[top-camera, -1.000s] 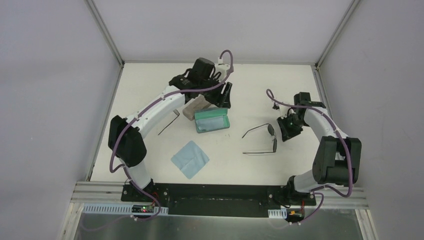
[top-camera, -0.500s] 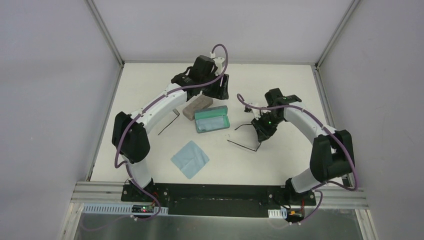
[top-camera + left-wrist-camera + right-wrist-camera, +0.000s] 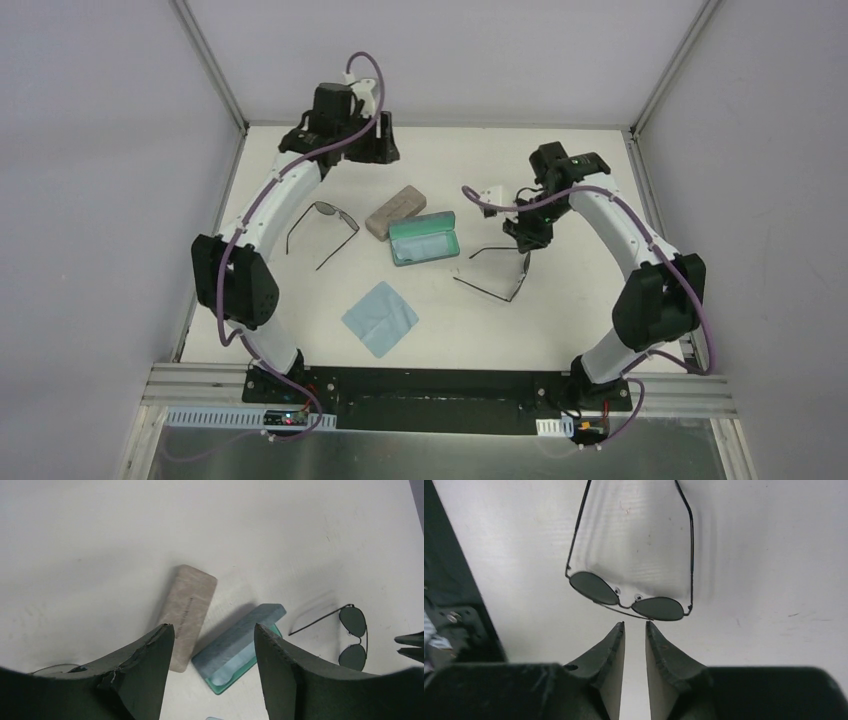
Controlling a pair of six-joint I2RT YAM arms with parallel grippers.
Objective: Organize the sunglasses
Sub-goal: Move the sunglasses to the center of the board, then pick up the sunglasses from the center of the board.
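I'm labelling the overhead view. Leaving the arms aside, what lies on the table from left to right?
first pair of sunglasses → beige case → open teal case → second pair of sunglasses. The blue cloth overlaps the cases sideways, so it is left out.

Two white-and-black arms trailing purple cables

Bolted to the black base rail (image 3: pixel 440 385), the left arm (image 3: pixel 262 215) and right arm (image 3: pixel 625 235) share white tubular links; black blocky joints; a purple cable (image 3: pixel 364 56) looped along each; farthest from that rail, the left tool (image 3: pixel 215 630) and right tool (image 3: pixel 635 626) carry dark wedge-shaped fingers (image 3: pixel 145 670) with rough, chipped edges.
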